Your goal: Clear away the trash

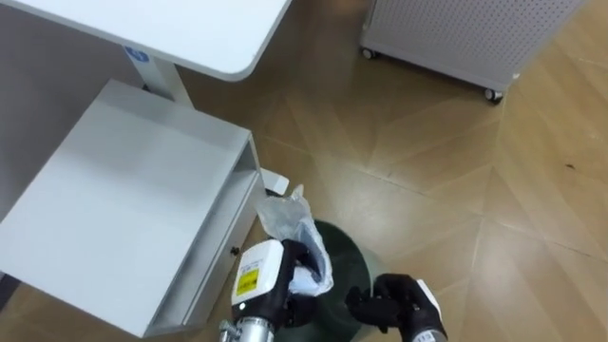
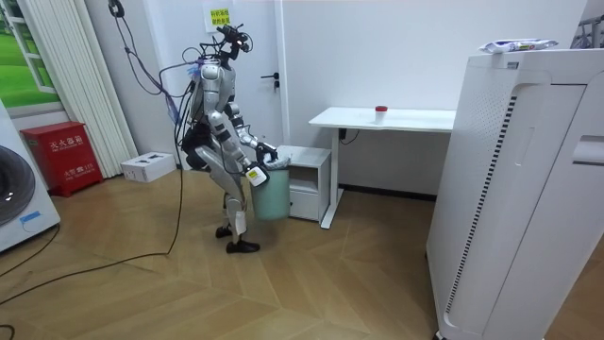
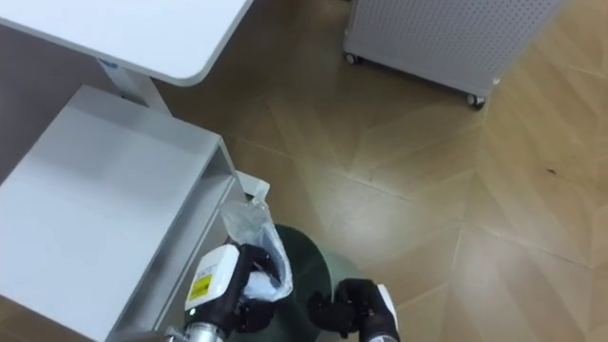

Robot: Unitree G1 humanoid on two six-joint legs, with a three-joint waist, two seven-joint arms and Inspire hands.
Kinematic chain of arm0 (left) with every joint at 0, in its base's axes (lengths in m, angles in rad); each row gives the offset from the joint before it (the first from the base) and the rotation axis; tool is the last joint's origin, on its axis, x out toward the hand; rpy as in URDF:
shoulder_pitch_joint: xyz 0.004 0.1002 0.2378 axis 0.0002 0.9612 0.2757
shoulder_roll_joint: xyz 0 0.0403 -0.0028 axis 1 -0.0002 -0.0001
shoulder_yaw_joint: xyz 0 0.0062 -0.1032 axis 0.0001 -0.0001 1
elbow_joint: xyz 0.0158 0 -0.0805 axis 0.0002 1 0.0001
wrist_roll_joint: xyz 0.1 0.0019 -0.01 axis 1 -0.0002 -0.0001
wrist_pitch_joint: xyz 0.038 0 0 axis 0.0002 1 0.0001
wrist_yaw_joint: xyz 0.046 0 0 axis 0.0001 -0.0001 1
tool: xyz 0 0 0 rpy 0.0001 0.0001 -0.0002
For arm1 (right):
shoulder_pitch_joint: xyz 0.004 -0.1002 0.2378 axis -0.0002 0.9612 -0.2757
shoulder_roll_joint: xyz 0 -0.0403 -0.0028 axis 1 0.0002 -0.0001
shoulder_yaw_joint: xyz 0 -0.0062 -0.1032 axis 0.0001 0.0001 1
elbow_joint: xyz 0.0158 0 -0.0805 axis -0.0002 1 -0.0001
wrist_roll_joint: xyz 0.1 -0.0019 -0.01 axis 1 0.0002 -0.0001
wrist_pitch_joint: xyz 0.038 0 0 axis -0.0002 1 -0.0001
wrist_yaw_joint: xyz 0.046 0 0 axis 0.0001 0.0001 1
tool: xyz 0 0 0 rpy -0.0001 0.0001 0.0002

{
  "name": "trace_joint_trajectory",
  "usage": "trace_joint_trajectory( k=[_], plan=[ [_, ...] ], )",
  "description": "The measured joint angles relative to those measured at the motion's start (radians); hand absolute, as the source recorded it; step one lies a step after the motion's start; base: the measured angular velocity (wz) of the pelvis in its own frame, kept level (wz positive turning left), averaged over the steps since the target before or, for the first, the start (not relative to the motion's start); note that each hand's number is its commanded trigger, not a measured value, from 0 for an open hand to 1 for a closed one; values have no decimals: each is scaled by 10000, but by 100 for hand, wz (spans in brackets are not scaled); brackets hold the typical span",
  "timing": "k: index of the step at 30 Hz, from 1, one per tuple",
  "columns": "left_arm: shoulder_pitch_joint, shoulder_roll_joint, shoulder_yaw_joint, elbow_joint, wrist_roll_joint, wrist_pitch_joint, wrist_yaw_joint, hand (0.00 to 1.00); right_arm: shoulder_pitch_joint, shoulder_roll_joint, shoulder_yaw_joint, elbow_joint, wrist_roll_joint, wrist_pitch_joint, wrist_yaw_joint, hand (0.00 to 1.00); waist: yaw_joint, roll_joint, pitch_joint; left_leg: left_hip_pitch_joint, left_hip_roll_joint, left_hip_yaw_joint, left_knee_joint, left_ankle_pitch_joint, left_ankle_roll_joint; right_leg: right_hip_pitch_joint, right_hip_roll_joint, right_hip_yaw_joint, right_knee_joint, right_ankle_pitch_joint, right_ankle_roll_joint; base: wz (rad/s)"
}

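Robot: stands just beside the white cabinet [image 1: 123,199] under the desk [image 1: 190,28], with the bin [image 1: 344,258] held in front of its body above the floor [image 1: 427,190].
Left hand [image 1: 285,283]: fingers curled round the crumpled plastic bag [image 1: 290,220] at the bin's near-left rim.
Right hand [image 1: 404,302]: fingers curled on the bin's right rim, as far as I can see.
Garbage: the bag sits at the bin's mouth, touching the left hand and near the cabinet's corner.
Doing it well: probably grip evenly with both hands, hold the bin level, and pinch the bag low so it cannot slip out.
Risk: the bin may knock the cabinet's edge.
Bin axis: upright, with its mouth facing up.
Bag axis: its long axis runs from the left hand's fingers up to a loose end pointing toward the cabinet.
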Motion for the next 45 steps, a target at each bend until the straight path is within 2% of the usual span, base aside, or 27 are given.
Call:
trace_joint_trajectory(
  k=[7,12,13,14,15,16,17,30,35,45],
  plan=[
    [217,-250,-95,-4,-2,-40,-600,100,78,63,204,-74,-234,-3,71,100,4,-9,1,-14,-10,12,33,1,0,17,-9,18,-31,112,27,0],
    [235,-280,-107,7,-133,-39,-670,100,108,135,199,-74,-209,-2,59,100,-25,-50,-4,6,-27,53,30,24,42,4,-18,66,-3,122,42,-1],
    [258,-282,-107,57,-184,-44,-742,96,151,148,203,-73,-221,-2,64,100,-27,-69,-16,9,-22,56,29,24,42,6,-11,67,-8,122,42,0],
    [288,-281,-107,95,-209,-44,-796,60,199,156,204,-72,-240,-2,72,100,-27,-87,-15,8,-19,56,29,24,42,6,-6,67,-11,122,42,0],
    [309,-282,-107,101,-215,-44,-806,38,226,159,204,-73,-249,-2,74,100,-27,-92,-12,7,-19,56,28,24,42,5,-6,67,-12,122,42,0],
    [350,-282,-108,130,-218,-43,-825,3,278,163,203,-72,-262,3,74,100,-27,-95,-11,6,-19,56,26,23,43,5,-5,67,-15,121,43,0],
    [366,-282,-115,183,-218,-43,-858,0,315,172,205,-72,-252,10,74,100,-27,-96,-10,6,-17,59,26,21,46,5,-5,68,-18,121,44,0],
    [609,-237,-323,848,-216,65,-1732,0,433,137,175,-62,-212,38,140,100,27,-103,-9,39,25,116,20,14,53,21,14,72,-39,120,43,0],
    [713,-80,-746,944,-218,208,-2277,0,432,103,186,-63,-185,40,185,100,216,-102,-9,61,57,172,5,10,56,14,40,99,-58,126,33,-1],
    [668,38,-838,943,-214,259,-2759,0,413,17,198,-68,-172,38,261,100,381,-103,-9,133,58,264,-1,-6,81,14,10,93,-28,125,32,-2]
  ],
)
